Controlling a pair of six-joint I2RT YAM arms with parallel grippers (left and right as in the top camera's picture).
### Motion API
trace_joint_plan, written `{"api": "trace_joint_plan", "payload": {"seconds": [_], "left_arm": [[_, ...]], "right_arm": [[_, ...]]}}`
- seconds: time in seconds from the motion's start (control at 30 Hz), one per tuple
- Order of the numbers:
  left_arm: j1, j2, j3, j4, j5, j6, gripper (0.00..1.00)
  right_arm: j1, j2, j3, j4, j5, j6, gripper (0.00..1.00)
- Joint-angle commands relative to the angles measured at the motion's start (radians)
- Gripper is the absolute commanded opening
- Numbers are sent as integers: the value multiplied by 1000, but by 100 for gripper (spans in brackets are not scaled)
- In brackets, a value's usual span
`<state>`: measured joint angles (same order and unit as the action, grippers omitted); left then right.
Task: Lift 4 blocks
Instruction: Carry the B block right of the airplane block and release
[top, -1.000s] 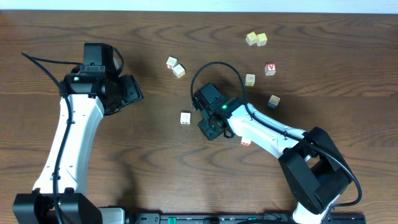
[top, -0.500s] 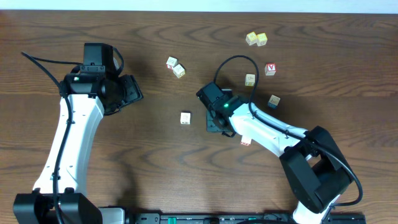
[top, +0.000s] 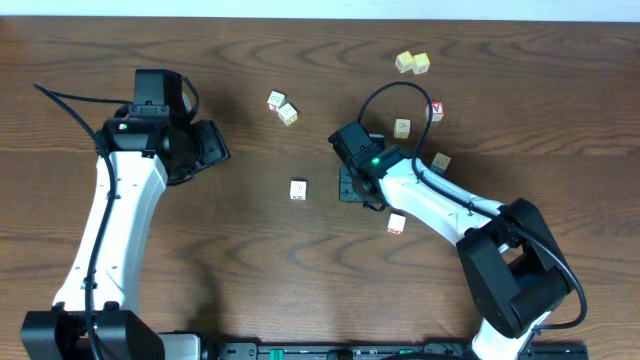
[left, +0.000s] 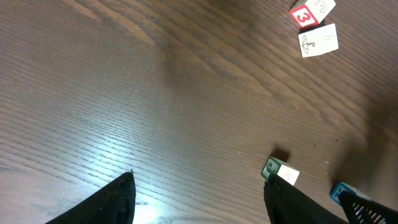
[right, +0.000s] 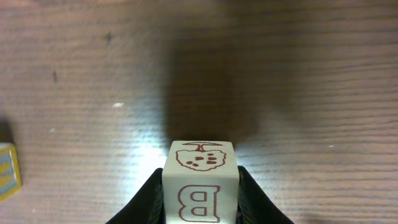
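My right gripper (right: 200, 194) is shut on a cream block (right: 200, 179) printed with a brown-red letter B and a spotted figure, held a little above the wood. From overhead that gripper (top: 357, 190) covers the block. Loose on the table lie a cream block (top: 298, 189) to its left, an orange-red-sided block (top: 397, 223) to its lower right and a blue-sided block (top: 440, 160) to its right. My left gripper (top: 214, 146) stands open at the left, far from all of them. Its wrist view shows its jaws (left: 199, 182) wide with bare wood between, and the cream block (left: 281, 173) beside the right finger.
A red-faced cube (top: 434, 110) and a cream cube (top: 402, 127) lie behind the right arm. Two pale yellow cubes (top: 412, 63) sit at the far edge. Two more cubes (top: 282, 107) lie at centre back. A striped cube (right: 7, 172) shows at the right wrist view's left edge.
My right gripper has moved right and toward the back with the B block in it, uncovering the rest of the orange-red-sided block. The left arm has stayed still.
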<state>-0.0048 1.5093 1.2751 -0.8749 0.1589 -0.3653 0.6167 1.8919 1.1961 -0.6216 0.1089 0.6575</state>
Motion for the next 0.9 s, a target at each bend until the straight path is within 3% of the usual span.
{"api": "trace_joint_plan", "payload": {"seconds": [0.0,0.1,0.3,0.43,0.67,0.87], "left_arm": [[3,0,-2,-4,9,13,67],[3,0,-2,-8,9,13,67],[4,0,-2,-7,9,13,67],[3,0,-2,-7,9,13,67],[4,0,-2,-6,9,13,67],[4,0,-2,-6,9,13,67]], "right_arm": [[-4,13,-1,-8,-18,-39,21],[-4,13,-1,-11,-40,-39,24],[-7,12,2,-10,-47,-47,48],[-13,12,40,-43,-47,-81,56],[-84,10,245,-254,-47,-98,62],[-98,12,183,-252,-88,20,57]]}}
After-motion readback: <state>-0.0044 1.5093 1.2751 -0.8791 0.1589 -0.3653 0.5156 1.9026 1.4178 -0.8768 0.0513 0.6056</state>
